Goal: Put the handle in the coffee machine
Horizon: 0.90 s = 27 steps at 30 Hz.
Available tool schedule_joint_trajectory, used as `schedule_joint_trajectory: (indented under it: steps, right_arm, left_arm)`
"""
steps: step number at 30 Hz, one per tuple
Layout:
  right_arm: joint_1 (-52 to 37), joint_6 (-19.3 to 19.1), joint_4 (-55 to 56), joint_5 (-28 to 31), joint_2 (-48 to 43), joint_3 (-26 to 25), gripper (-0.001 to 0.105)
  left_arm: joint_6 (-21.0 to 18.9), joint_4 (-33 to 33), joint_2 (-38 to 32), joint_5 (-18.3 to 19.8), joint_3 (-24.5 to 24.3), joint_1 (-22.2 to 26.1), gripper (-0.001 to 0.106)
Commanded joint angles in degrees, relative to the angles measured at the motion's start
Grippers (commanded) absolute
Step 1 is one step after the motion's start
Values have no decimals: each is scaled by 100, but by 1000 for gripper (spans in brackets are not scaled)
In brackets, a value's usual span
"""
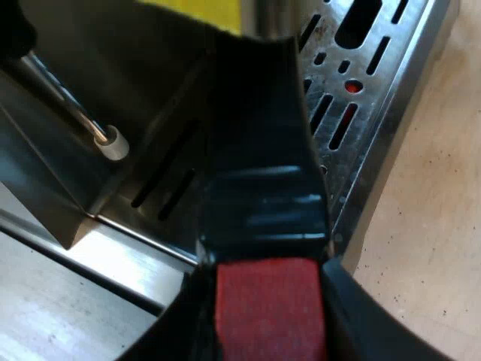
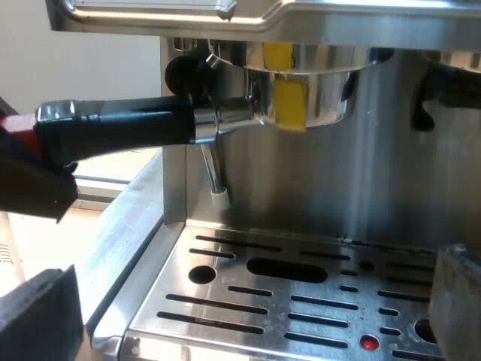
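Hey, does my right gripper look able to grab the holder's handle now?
Probably, but only partway: the left gripper grips the handle at its red end, while the dark stretch toward the espresso machine is bare and the open right gripper faces it.

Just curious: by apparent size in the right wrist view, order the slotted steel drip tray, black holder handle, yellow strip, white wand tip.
Largest: slotted steel drip tray
black holder handle
yellow strip
Smallest: white wand tip

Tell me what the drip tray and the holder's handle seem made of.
The drip tray looks like brushed stainless steel: silvery, softly reflective, slotted. The handle seems glossy black plastic, with smooth highlights; its red end looks matte, perhaps rubber.
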Motion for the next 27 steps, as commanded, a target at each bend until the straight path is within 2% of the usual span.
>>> schedule_joint_trajectory:
  steps: [1,7,17,23,27]
  right_arm:
    - [-18,-70,-21,28,-11,-39,96]
    - [-18,-70,-21,28,-11,-39,96]
    - [-18,-59,4,28,-11,-39,96]
    - [-18,-43,4,28,-11,-39,96]
    - [-18,-44,4,28,-11,-39,96]
  left_arm:
    - [-58,-22,-64,372,-108,-11,0]
    - [-58,-27,-64,372,-113,-11,0]
    - [-48,84,-64,372,-491,-11,0]
    - [-48,315,-64,608,-495,-11,0]
    - [-48,322,-64,611,-495,-11,0]
